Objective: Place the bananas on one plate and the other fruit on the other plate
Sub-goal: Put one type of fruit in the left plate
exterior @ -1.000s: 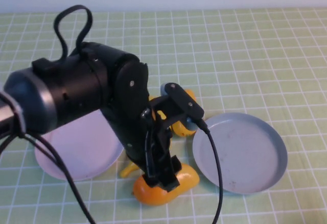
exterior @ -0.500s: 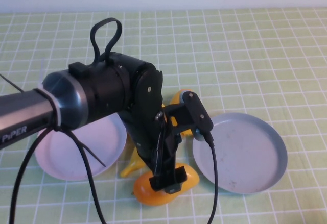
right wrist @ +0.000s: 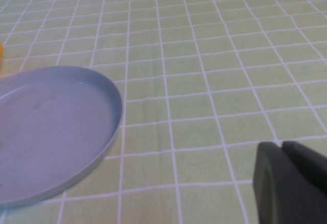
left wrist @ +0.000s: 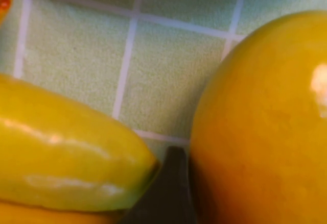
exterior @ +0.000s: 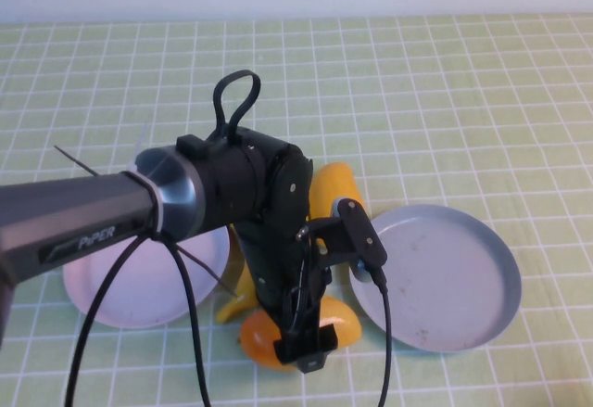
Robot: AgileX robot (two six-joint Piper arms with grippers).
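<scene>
So the left claw (exterior: pixel 309 359) is down low at the near edge of the surface (exterior: pixel 445 82), right over the closest mango-like fruit (exterior: pixel 338 325), and it's spread wide with nothing in it. In the left wrist view the fruit fills one side of the picture, a banana (left wrist: pixel 66 168) fills the other, and a dark fingertip (left wrist: pixel 171 193) sits in the gap, just beside the fruit or touching it, I can't tell which.

Both plates are bare. The pale pink plate (exterior: pixel 120 282) is on the left, partly hidden behind the arm, and the grey-blue plate (exterior: pixel 445 277) is on the right. All the fruit is bunched between them: a bit of banana peeks out by the arm near the pink plate, and a second orange fruit (exterior: pixel 334 189) shows behind the wrist. The other banana I can't really make out.

The right claw (right wrist: pixel 286 183) is parked off past the grey-blue plate, fingers pressed together, holding nothing.

My read: this is the very start of the sort, lining up the first pick on the near fruit. Next move needs the fingers to straddle that fruit properly and close without pinching the banana tucked beside it, then carry it over to the pink plate. It looks glossy and round, so I'd guess a shallow grip would slip.
</scene>
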